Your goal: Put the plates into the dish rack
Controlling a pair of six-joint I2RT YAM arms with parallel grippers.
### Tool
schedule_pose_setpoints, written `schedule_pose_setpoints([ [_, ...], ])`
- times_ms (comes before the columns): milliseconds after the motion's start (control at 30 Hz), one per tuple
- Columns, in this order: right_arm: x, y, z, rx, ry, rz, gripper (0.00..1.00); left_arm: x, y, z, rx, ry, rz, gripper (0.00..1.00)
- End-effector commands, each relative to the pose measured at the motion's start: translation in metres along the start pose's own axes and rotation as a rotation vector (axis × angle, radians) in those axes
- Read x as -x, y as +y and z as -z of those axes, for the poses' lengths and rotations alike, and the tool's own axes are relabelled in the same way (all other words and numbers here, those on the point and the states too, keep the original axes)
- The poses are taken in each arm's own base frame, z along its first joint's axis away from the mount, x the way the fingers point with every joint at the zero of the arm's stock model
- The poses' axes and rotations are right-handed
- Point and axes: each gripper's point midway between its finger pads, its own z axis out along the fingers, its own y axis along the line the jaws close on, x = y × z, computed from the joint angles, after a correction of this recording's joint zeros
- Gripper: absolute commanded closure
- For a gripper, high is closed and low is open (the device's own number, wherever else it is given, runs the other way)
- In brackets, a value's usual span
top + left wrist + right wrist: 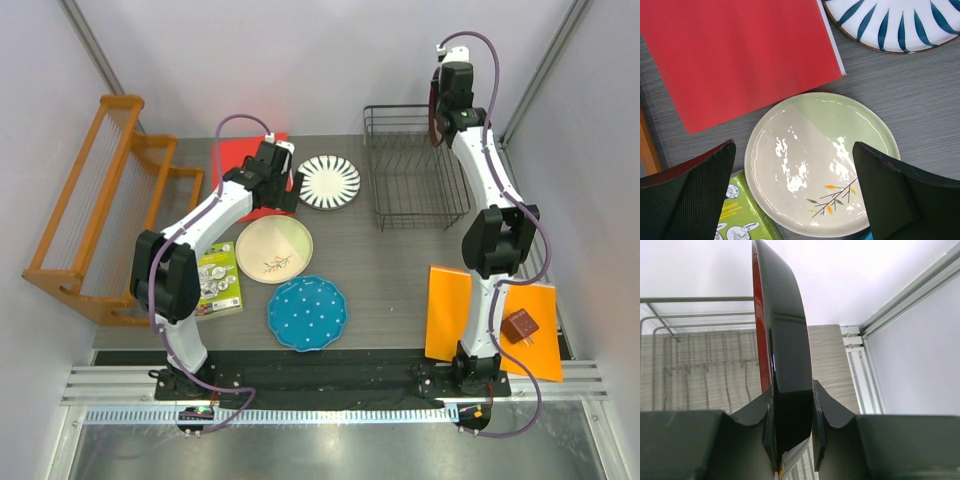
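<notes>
While the right gripper [792,410] clamps the dark-rimmed plate [785,330] on edge above the dish rack [700,365], the left gripper [796,190] hangs wide open over the cream plate [810,130].

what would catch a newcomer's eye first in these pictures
Most striking is the right gripper clamping a dark-red-rimmed plate on edge above the black wire dish rack at the far right. Next, three patterned plates lie flat mid-table: petal plate, cream plate, blue dotted plate, with the open left gripper above the cream one.
</notes>
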Motion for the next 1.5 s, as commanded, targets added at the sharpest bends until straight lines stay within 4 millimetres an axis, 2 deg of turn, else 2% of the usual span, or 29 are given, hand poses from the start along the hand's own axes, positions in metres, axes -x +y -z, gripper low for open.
schedule_pose_setpoints([
  [0,0.092,-0.030,0.021,-0.081,-0.269,-0.058,0.99,0.013,0.003,0.006,0.018,-0.027,0.004,0.01],
  [67,0.086,-0.024,0.016,-0.055,-0.258,-0.034,0.99,0.010,0.003,0.005,0.019,-0.021,0.003,0.01],
  [400,0.059,-0.016,-0.001,-0.055,-0.188,0.022,0.99,0.008,0.002,-0.001,0.023,-0.010,-0.001,0.01],
  [933,-0.015,0.006,-0.042,-0.040,-0.030,0.058,0.99,0.001,0.003,0.005,0.009,0.011,-0.031,0.01],
  [1133,-0.037,0.002,-0.053,-0.077,0.022,0.046,0.99,-0.004,0.003,0.012,-0.005,0.015,-0.049,0.01],
  [1167,-0.036,0.000,-0.053,-0.083,0.021,0.046,0.83,-0.004,0.004,0.016,-0.006,0.011,-0.051,0.01],
  [1233,-0.033,-0.002,-0.051,-0.089,0.017,0.047,0.64,-0.008,0.004,0.017,-0.009,0.018,-0.057,0.00],
  [1267,-0.030,-0.003,-0.048,-0.089,0.012,0.046,0.48,-0.006,0.005,0.021,-0.013,0.008,-0.056,0.01],
  [1333,-0.025,-0.004,-0.042,-0.079,0.011,0.055,0.36,-0.008,0.006,0.027,-0.016,0.005,-0.059,0.00],
  [1367,-0.013,-0.010,-0.032,-0.082,-0.008,0.052,0.34,-0.010,0.007,0.034,-0.019,-0.002,-0.058,0.01],
  [1433,-0.008,-0.012,-0.020,-0.076,-0.006,0.064,0.34,-0.012,0.007,0.043,-0.033,-0.009,-0.065,0.01],
  [1467,0.005,-0.020,-0.006,-0.081,-0.029,0.055,0.34,-0.013,0.009,0.052,-0.042,-0.018,-0.070,0.00],
])
